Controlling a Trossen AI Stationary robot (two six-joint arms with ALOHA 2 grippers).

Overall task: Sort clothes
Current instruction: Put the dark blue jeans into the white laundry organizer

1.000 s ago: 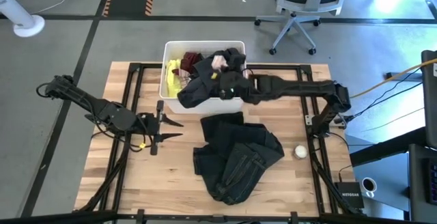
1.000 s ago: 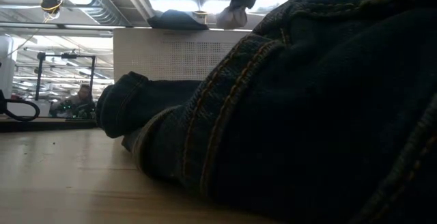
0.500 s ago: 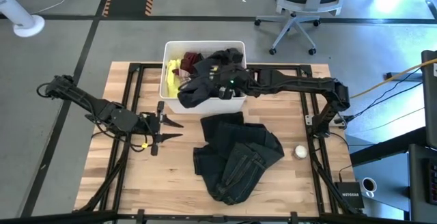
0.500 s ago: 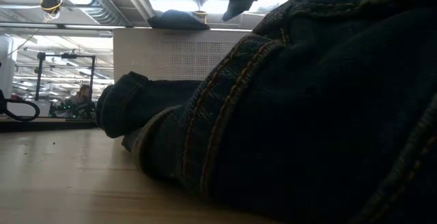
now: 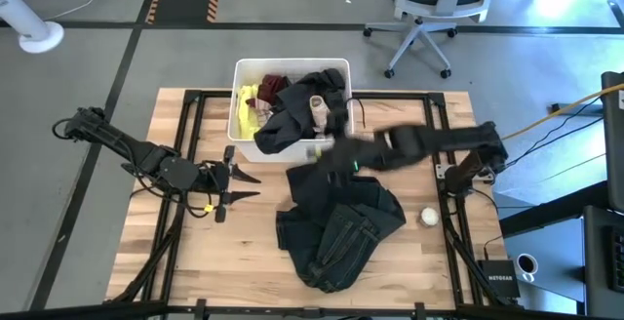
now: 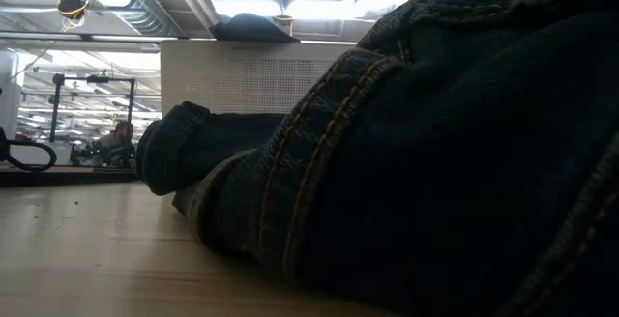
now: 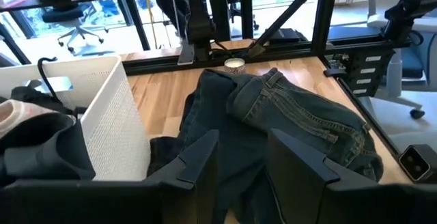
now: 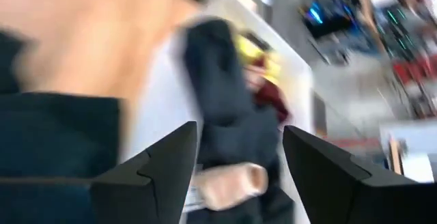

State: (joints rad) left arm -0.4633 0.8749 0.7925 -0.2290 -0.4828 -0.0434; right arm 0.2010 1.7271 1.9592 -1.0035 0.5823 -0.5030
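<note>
A white bin at the table's far middle holds clothes: a neon yellow piece, a maroon one and a large dark garment that hangs over the bin's near rim. A small pale pink piece lies on top of that garment. Dark jeans lie crumpled on the table's middle. My right gripper is open and blurred, just on the near side of the bin, above the jeans' far end. My left gripper stands open at the table's left, holding nothing.
A small white round tin or candle lies on the table to the right of the jeans. The jeans fill most of the low view, with the bin's wall behind them. Bare wood lies at the near left. An office chair stands beyond the table.
My right gripper has opened and let go of the pale pink piece, which now lies on the dark garment in the bin. The gripper has then swung fast from above the bin toward the table's near edge, over the jeans' far end.
</note>
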